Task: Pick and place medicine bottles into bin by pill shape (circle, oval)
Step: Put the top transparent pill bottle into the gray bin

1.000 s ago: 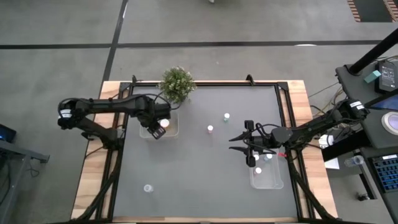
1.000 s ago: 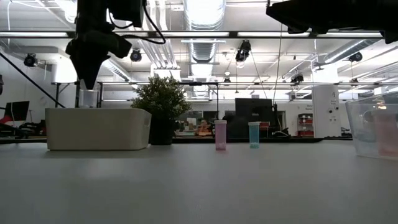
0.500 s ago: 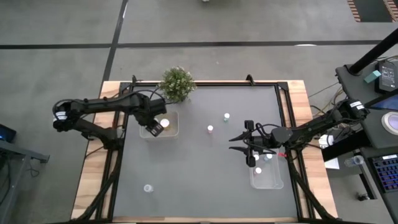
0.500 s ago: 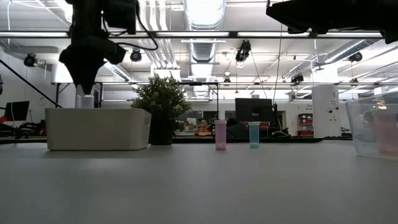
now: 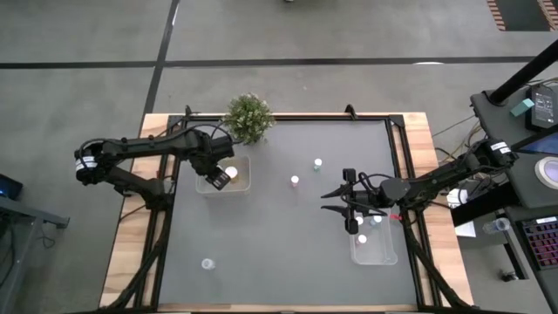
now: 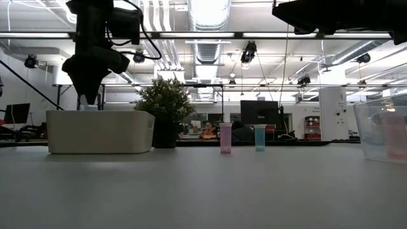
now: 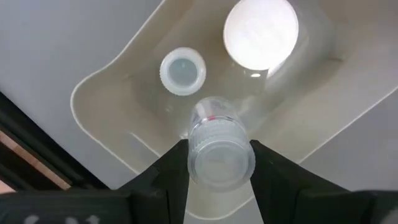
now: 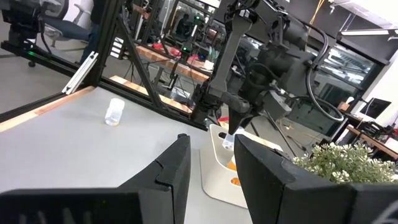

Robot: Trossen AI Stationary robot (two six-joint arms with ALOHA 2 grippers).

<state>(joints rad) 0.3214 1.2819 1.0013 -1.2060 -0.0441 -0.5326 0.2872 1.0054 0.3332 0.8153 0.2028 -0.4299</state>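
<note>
My left gripper (image 5: 221, 177) is shut on a small clear bottle (image 7: 219, 146) with a pink mark, just above the beige bin (image 5: 242, 184) at the table's far left. That bin holds a small white-capped bottle (image 7: 182, 71) and a larger white-capped one (image 7: 260, 32). My right gripper (image 5: 348, 206) hangs open and empty beside the clear bin (image 5: 375, 251) at the right, which holds a few bottles. A pink-marked bottle (image 5: 295, 180), a green-marked one (image 5: 317, 163) and a clear one (image 5: 207, 263) stand on the table. My left gripper pinches the bottle's upper end (image 7: 221, 163) between its two fingers (image 7: 175, 163), which point down from above. The bottle hangs below them, about upright, clear of the bin's floor; its lower end (image 6: 89, 108) is below the bin's rim.
A green potted plant (image 5: 248, 118) stands just behind the beige bin (image 6: 100, 131). The pink-marked (image 6: 226, 138) and green-marked (image 6: 259, 137) bottles stand mid-table. A black frame runs along the table's edges. The table's middle and near part are open grey surface.
My left gripper has gone down toward the beige bin with the bottle and a little toward the table's left edge. The bottle is now mostly below the bin's rim instead of mostly just above it.
</note>
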